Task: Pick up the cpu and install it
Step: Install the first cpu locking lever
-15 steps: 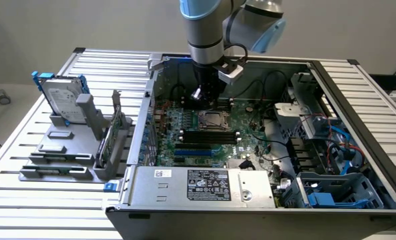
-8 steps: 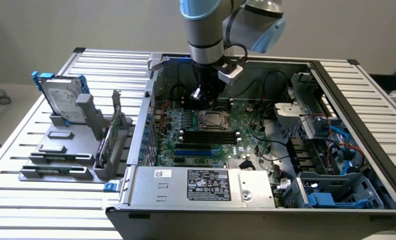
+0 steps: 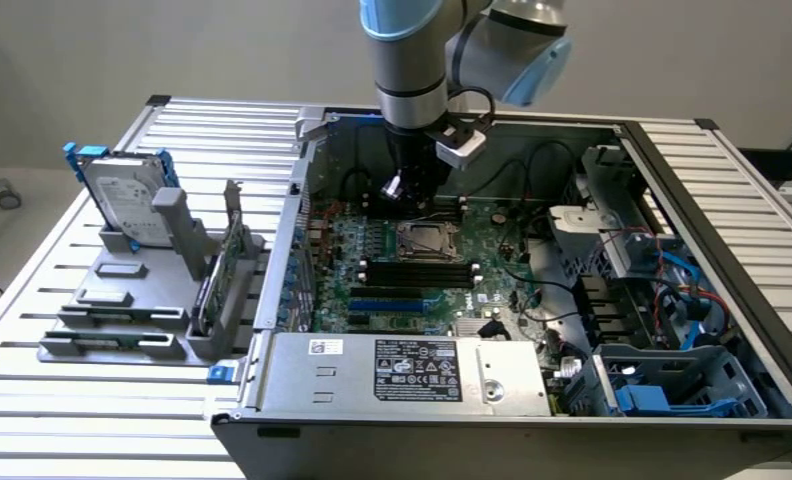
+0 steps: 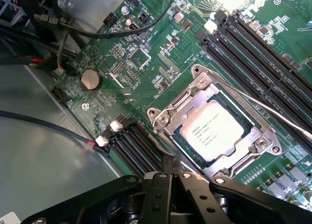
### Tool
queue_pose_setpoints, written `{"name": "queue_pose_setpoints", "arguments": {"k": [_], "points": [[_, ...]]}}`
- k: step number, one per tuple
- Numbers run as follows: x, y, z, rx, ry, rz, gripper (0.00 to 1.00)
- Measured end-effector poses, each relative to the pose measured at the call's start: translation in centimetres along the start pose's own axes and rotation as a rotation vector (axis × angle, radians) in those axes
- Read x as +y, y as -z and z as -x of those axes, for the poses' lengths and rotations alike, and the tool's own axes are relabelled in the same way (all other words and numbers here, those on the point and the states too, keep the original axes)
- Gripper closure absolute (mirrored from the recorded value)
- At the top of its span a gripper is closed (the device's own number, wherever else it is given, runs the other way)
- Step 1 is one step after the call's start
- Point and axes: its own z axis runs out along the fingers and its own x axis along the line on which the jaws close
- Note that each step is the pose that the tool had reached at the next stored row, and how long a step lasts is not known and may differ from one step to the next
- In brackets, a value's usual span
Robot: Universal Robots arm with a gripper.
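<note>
The cpu (image 4: 212, 136) sits flat inside the socket frame (image 4: 263, 145), looks light, stiff and fragile so I'd grab its edges only, gripper (image 4: 170, 160) pinched shut on nothing just beside that frame.

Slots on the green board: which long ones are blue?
The blue slots lie past the black slots from the cpu, nearer the grey labelled box. The others are black.
</note>
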Motion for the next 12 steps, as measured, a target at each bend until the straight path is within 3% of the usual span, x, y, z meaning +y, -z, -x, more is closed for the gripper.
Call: {"name": "queue_pose_setpoints", "arguments": {"k": [12], "points": [[0.19, -0.21, -0.16, 0.0004, 0.008, -0.0016, 0.89]]}}
